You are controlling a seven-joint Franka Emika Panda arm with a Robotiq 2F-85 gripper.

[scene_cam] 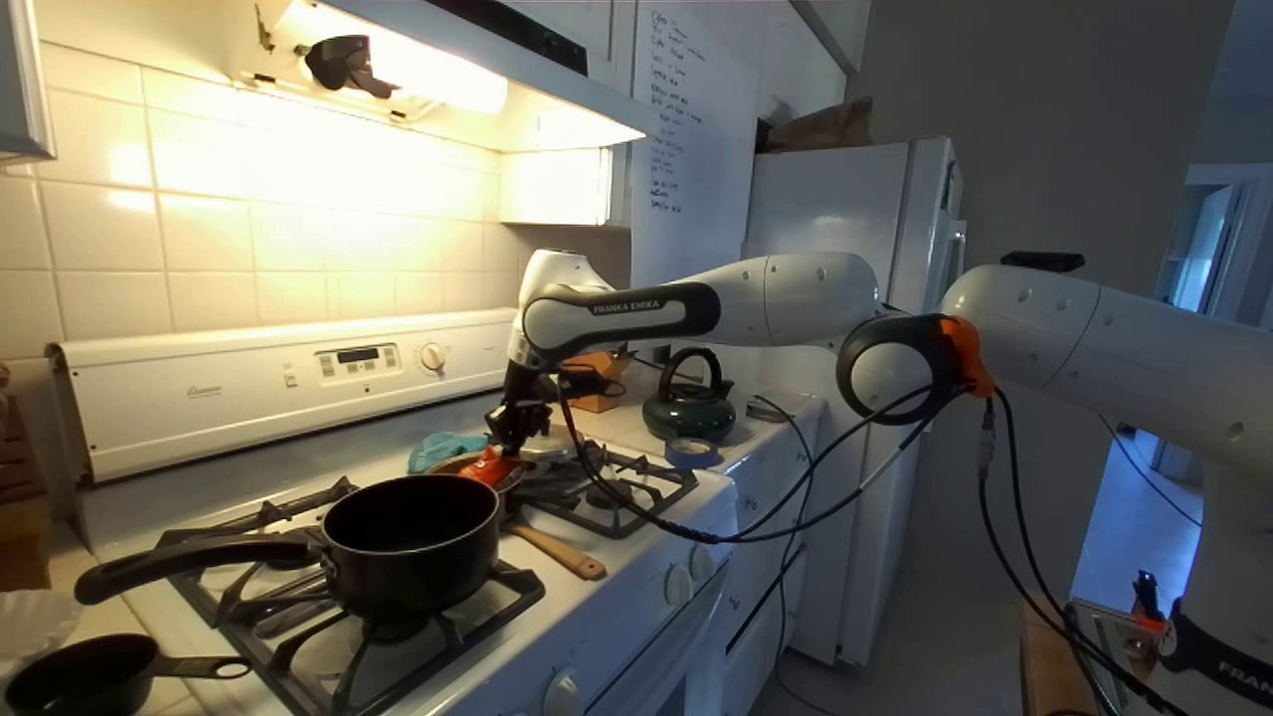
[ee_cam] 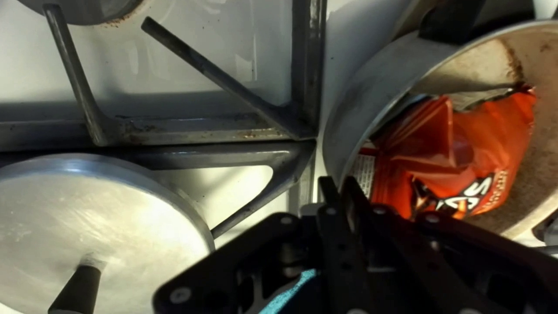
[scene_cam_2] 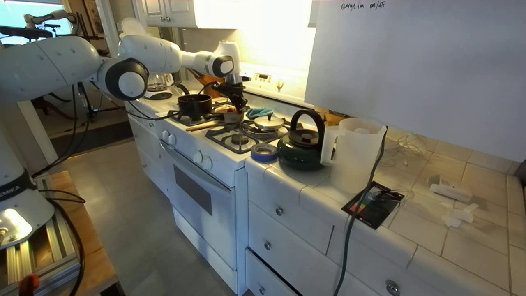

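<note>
A metal pot (ee_cam: 348, 117) stands on the stove between the burner grates, with a crumpled red-orange packet (ee_cam: 440, 161) inside it. My gripper (ee_cam: 340, 183) reaches down at the pot's edge, one finger outside the wall and the other inside. Its jaws are shut on the rim, which runs between the fingertips. The packet lies beside the inner finger, not between the jaws. In both exterior views the gripper (scene_cam: 509, 443) (scene_cam_2: 239, 107) points down at this pot. To the left in the wrist view sits a round metal lid (ee_cam: 122, 218) with a black knob. A teal cloth (scene_cam: 446, 449) lies behind the pot.
A black saucepan (scene_cam: 413, 547) sits on the neighbouring burner, its long handle reaching sideways. A wooden handle (scene_cam: 557, 550) juts toward the stove front. Nearby are a dark green kettle (scene_cam_2: 302, 152), a roll of blue tape (scene_cam_2: 264, 153) and a white pitcher (scene_cam_2: 355, 160). The range hood (scene_cam: 477, 50) hangs overhead.
</note>
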